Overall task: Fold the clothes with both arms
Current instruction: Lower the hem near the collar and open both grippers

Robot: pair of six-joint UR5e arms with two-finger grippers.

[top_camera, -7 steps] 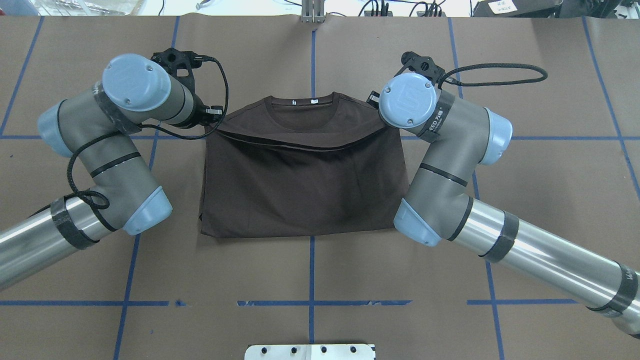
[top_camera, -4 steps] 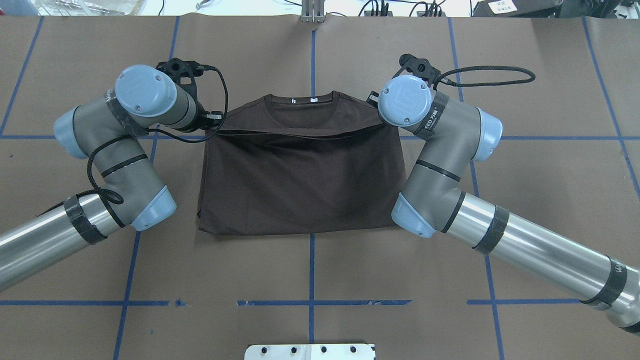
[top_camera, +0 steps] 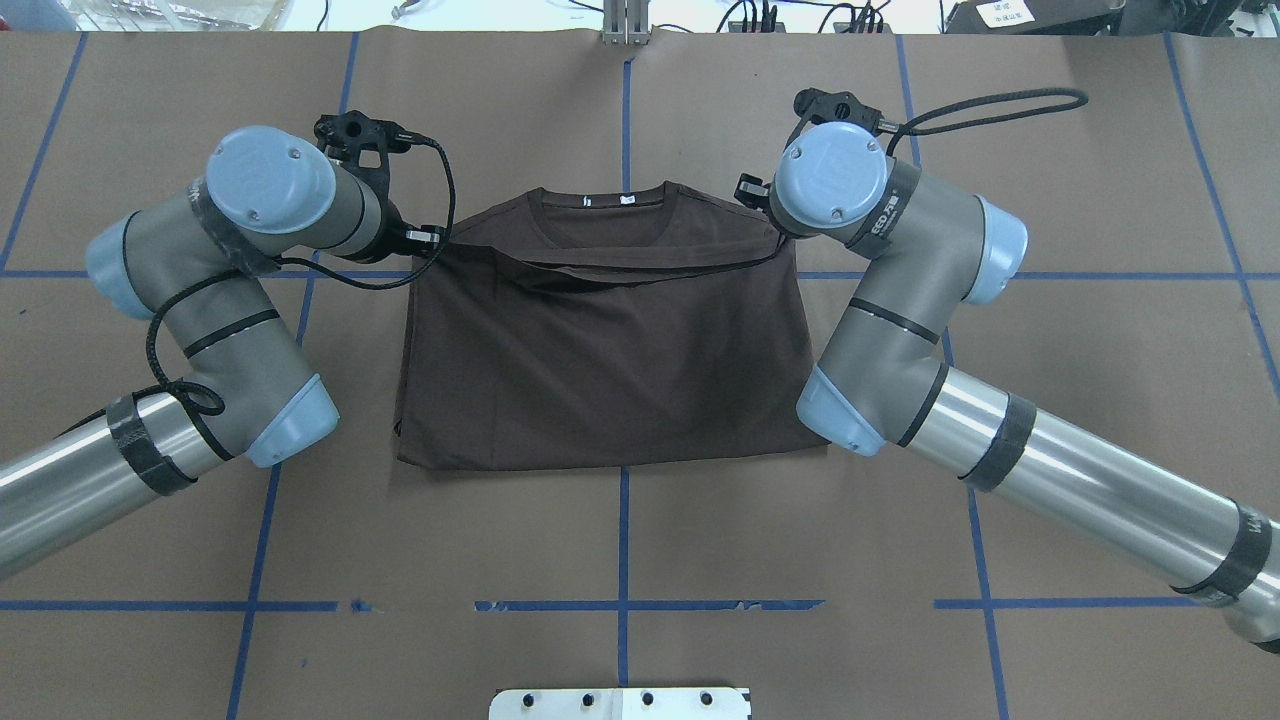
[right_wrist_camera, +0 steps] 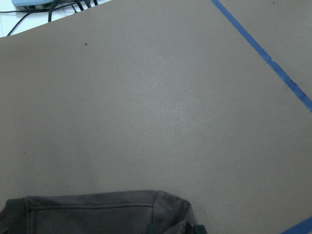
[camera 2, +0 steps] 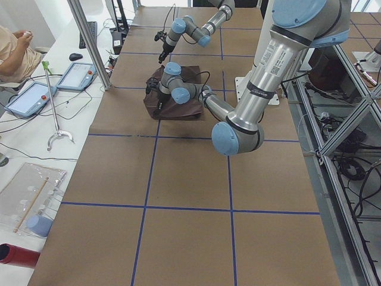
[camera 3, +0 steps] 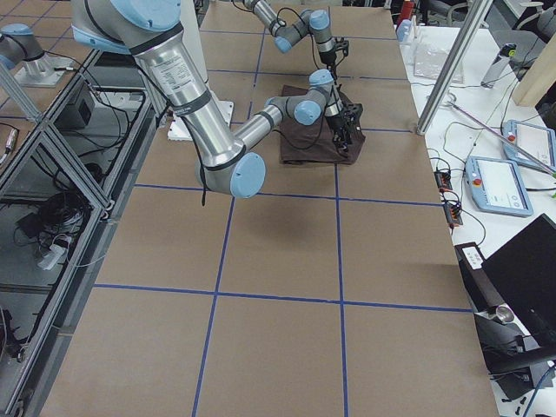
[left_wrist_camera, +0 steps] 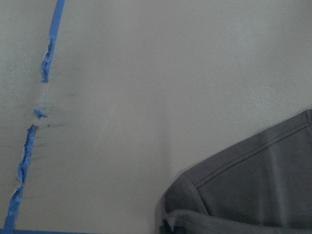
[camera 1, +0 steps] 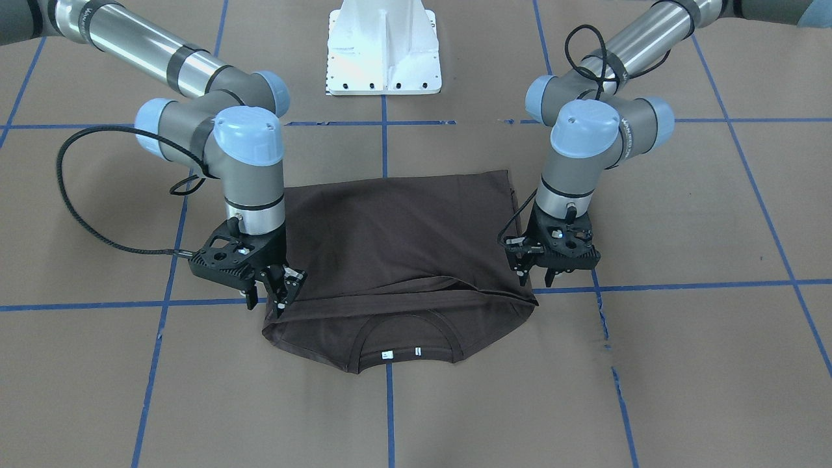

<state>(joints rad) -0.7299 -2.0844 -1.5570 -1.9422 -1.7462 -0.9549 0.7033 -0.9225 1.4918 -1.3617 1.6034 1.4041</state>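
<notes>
The dark brown T-shirt (top_camera: 600, 370) lay at the centre of the brown-papered table (top_camera: 1100, 400), its hem doubled up toward the ribbed collar (top_camera: 605, 205) at twelve o'clock in the overhead view, with two white neck tags (camera 1: 403, 353) showing. The left gripper (camera 1: 534, 276), at nine o'clock of the garment in the overhead view, appeared spread and free of the cloth, while the right gripper (camera 1: 281, 292), at three o'clock, appeared likewise spread and free of it. The fabric was judged light, limp and sag-prone, best taken at paired hem corners or shoulder seams; no containers appeared on the table.
</notes>
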